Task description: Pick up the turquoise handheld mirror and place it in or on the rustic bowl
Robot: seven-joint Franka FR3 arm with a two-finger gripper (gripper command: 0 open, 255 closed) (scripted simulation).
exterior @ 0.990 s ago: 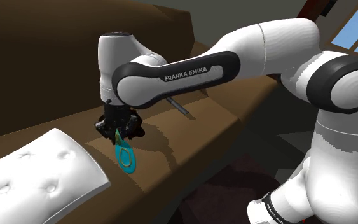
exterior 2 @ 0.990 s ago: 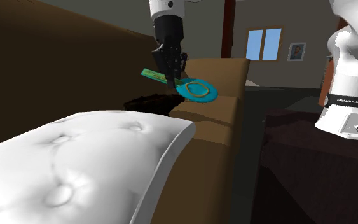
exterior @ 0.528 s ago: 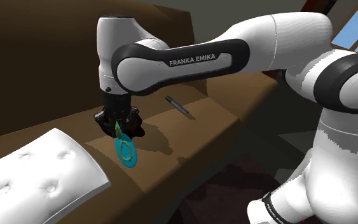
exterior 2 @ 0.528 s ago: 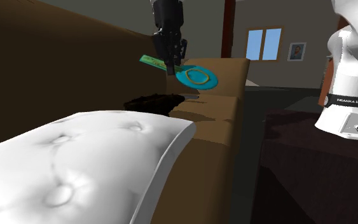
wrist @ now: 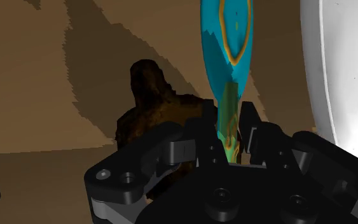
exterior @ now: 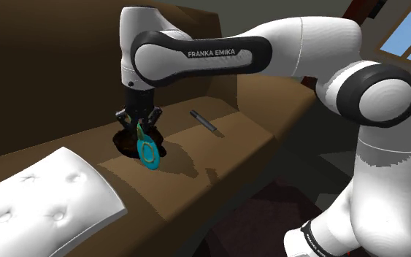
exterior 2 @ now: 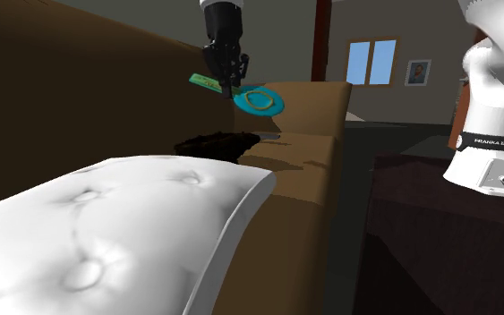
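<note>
My black gripper [exterior: 139,125] is shut on the greenish handle of the turquoise hand mirror [exterior: 148,152], which is lifted off the brown sofa seat. In the second exterior view the gripper [exterior 2: 229,79] holds the mirror [exterior 2: 259,100] roughly level, its handle sticking out toward the backrest. The rustic bowl [exterior 2: 216,143], dark brown and rough, sits on the seat just below. In the shoulder view the bowl [exterior: 123,138] is partly hidden behind the hand and mirror. In the wrist view the fingers [wrist: 250,127] clasp the mirror [wrist: 228,38] at its handle, and the bowl [wrist: 151,108] lies beneath, beside the handle.
A white tufted cushion [exterior: 43,197] lies on the seat close to the bowl, large in the second exterior view [exterior 2: 106,233]. A thin dark grey stick [exterior: 204,121] rests on the seat beyond the bowl. The sofa backrest [exterior: 43,80] rises right behind the hand.
The gripper has risen with the mirror and shifted toward the backrest, bringing the mirror over the bowl. The grip on the handle is unchanged.
</note>
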